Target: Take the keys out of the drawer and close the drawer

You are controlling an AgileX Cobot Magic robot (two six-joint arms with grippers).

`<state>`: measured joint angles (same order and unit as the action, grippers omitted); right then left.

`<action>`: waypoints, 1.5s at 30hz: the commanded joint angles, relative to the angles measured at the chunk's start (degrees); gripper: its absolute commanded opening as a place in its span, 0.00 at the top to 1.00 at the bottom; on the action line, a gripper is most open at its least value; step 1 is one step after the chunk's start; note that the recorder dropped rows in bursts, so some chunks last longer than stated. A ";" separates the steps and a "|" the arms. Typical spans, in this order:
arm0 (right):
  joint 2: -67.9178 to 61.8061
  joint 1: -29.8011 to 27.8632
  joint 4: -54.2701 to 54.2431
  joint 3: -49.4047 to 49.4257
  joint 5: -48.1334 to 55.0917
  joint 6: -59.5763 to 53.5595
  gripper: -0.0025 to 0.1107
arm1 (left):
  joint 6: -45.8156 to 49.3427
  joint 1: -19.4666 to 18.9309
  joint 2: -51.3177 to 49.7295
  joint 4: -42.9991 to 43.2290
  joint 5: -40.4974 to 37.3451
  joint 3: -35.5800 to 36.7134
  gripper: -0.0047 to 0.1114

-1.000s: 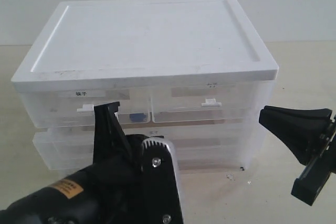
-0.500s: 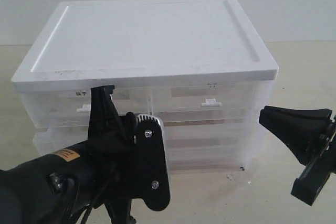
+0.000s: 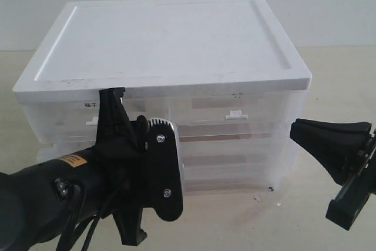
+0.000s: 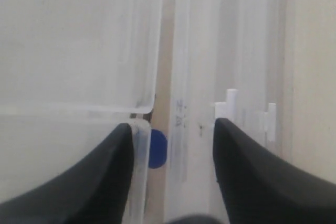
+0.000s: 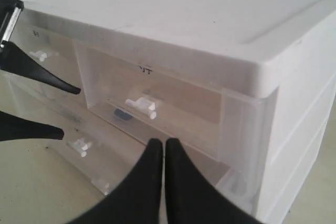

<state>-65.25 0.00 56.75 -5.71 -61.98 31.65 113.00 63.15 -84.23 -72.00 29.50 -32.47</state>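
**One wrist roll, and the drawer is already partly open**

Your black two-fingered left gripper [image 4: 172,124] now sits closer to the cabinet and further left than a second ago. It has rolled so that one finger points up and the other down. Its jaws stand wide with nothing between them, and that spread has barely changed. The upper fingertip [image 3: 113,95] now reaches right up in front of the overhanging rim of the white-lidded cabinet of clear plastic drawers [image 3: 176,83]. Your right gripper [image 5: 164,144] has its fingers pressed together and empty. It has not moved and hangs off the cabinet's right corner, well apart.

The keys [image 4: 156,149] lie inside the wide lower drawer, which is partly open. Only their blue oval fob shows, through the opening in the left wrist view, just beside one finger. From the outside camera, the arm now covers the spot where that blue showed a second ago.

I read this as lining up on the drawer front. Nothing of the task is done yet, and the keys are yet to be taken.

Mind the lid rim: the top finger is right in front of it. The arm's own bulk fills the left front of the cabinet. The beige tabletop [image 3: 247,216] lies bare before the right half, so a straight pull back looks unobstructed.
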 commanded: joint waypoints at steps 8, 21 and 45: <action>-0.02 -0.11 0.38 -0.41 -0.10 0.23 0.98 | -0.74 -1.69 -0.36 2.43 -4.97 -0.33 0.58; -0.02 -0.11 0.60 -0.41 0.01 0.48 0.98 | -0.74 -2.63 -6.81 2.43 -3.74 -0.33 0.67; -0.02 -0.11 -0.11 -0.41 0.13 0.48 0.98 | 9.20 -2.49 0.88 -13.79 -23.58 0.58 0.92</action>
<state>-65.25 0.00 56.74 -5.71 -61.84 32.08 121.97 60.31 -83.25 -85.97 11.02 -33.02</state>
